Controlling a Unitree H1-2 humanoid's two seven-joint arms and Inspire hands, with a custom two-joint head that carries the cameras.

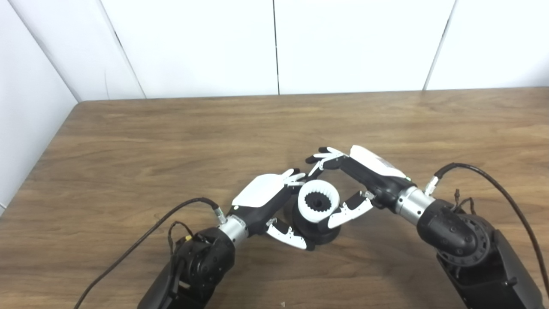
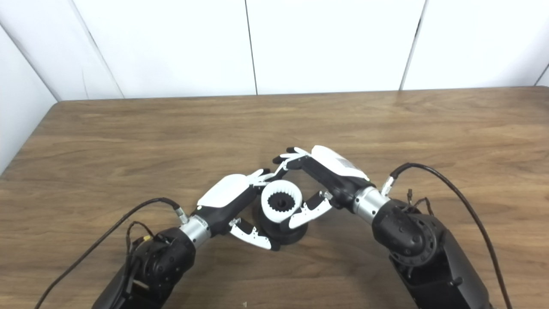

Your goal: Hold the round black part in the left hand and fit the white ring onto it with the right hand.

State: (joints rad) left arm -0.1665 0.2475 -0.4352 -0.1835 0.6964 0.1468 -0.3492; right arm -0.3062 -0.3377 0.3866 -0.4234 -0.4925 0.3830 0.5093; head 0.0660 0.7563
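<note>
The round black part (image 1: pixel 321 234) stands on the wooden table (image 1: pixel 171 141) near its front middle. The white ring (image 1: pixel 306 206), toothed on the inside, sits on top of it, with a black hub showing through its hole. My left hand (image 1: pixel 266 195) wraps the black part from the left, thumb low at the front and fingers behind. From the right, my right hand (image 1: pixel 364 171) closes on the ring: its thumb (image 1: pixel 347 211) presses the ring's right front edge and its fingers (image 1: pixel 326 156) curl over the back.
Black cables (image 1: pixel 141 240) trail from both wrists across the table's front. White wall panels (image 1: pixel 274 43) stand behind the table's far edge, and the table's left edge runs diagonally at the left.
</note>
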